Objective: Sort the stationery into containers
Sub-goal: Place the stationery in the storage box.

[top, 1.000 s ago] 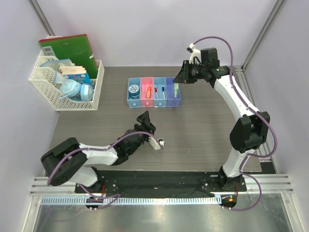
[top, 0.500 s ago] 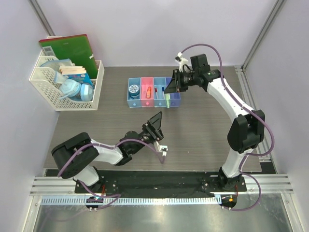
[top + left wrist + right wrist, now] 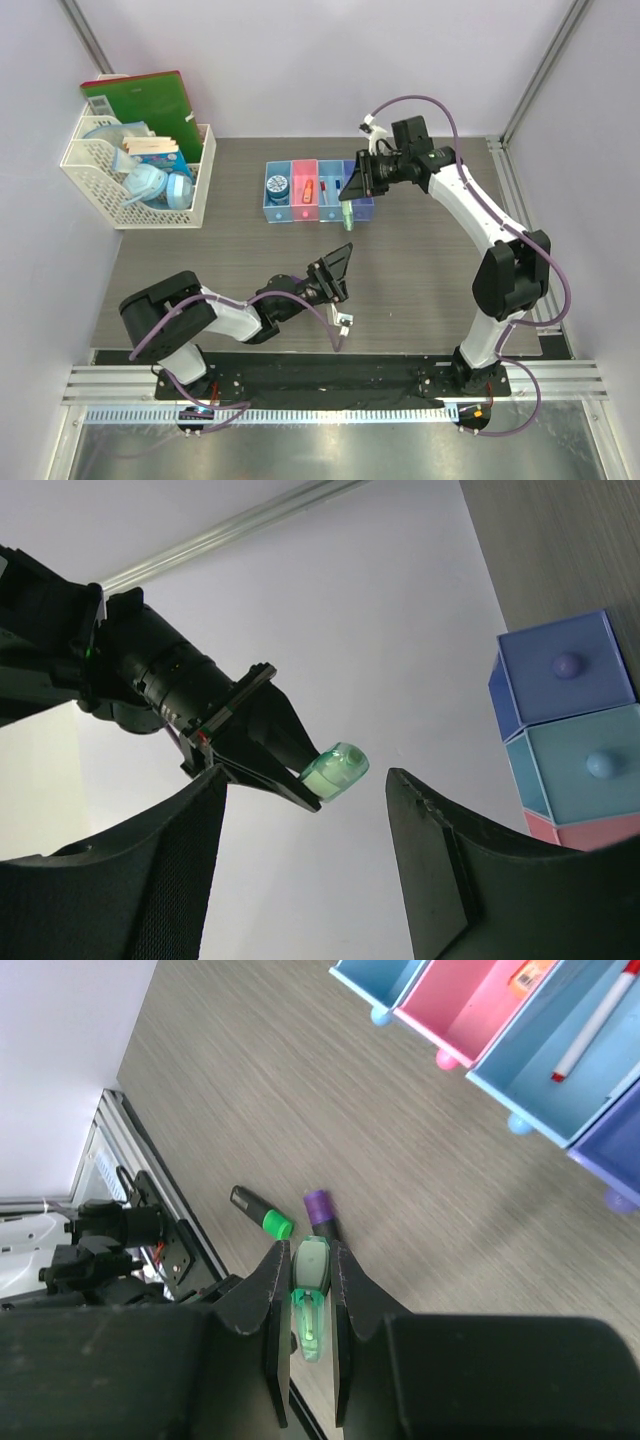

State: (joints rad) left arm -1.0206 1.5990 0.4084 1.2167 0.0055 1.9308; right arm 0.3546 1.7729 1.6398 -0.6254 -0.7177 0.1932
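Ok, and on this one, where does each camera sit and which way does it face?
Top external: above and behind the bases, looking down on the table; both arms show.
Left wrist: on the left arm, aimed at the right end effector; its own open fingers frame the bottom.
Right wrist: looks down past its own fingers at the table and two highlighters.
Shared: all three show the pale green pen and the bins.
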